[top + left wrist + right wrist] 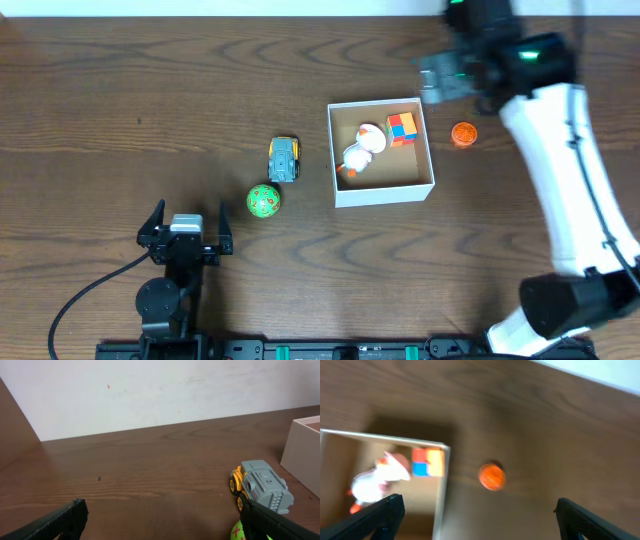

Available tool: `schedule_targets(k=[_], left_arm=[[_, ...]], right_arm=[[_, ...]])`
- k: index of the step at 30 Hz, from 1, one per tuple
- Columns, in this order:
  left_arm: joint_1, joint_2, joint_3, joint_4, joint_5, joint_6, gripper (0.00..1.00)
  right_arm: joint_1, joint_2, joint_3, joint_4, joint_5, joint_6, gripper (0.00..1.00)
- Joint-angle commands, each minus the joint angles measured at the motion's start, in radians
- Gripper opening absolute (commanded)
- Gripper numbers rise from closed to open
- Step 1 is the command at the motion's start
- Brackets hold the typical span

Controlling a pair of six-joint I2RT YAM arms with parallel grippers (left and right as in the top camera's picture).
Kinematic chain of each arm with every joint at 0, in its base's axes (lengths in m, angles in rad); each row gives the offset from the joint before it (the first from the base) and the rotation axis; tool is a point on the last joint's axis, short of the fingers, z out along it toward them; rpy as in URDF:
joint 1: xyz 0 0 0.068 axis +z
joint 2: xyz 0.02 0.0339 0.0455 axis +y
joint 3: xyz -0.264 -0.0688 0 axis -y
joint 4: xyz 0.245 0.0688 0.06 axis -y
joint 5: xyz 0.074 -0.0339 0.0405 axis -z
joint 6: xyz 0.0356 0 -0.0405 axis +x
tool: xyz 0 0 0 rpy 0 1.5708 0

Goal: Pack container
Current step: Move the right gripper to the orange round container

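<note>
Pack container: both grippers spread wide, nothing held.
L gripper point(190, 208) near table front. R gripper point(480, 510) near orange ball point(492, 476), which sits just R of container point(385, 190). Container mid-table w/ white duck point(362, 150) + colour cube point(401, 127) inside. Truck point(284, 159) and green ball point(264, 200) on its L.

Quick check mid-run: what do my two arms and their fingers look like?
Left arm: all black, black fingers, pale grey block at the wrist, black cable trailing off. Right arm: white shell, black joints, green light near the wrist, black fingers.
</note>
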Motion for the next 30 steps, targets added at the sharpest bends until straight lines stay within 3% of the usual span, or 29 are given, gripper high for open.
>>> schedule_targets(k=[1,5,12,20,30], left_arm=[[0.004,-0.001,-0.016,-0.036,0.008,0.005,0.98],[0.004,-0.001,-0.016,-0.036,0.008,0.005,0.98],[0.004,-0.001,-0.016,-0.036,0.008,0.005,0.98],[0.004,-0.001,-0.016,-0.036,0.008,0.005,0.98],[0.004,-0.001,-0.016,-0.036,0.008,0.005,0.98]], right_arm=[[-0.088,0.013,-0.002,-0.056,-0.074,0.028,0.99],[-0.175,0.031,-0.039,-0.075,-0.180,0.028,0.99],[-0.206,0.082,-0.151,-0.050,-0.163,0.002,0.99],[-0.215,0.124,-0.323,0.129,-0.163,-0.043,0.99],[-0.230,0.246,-0.337,0.270,-0.181,-0.089,0.99]])
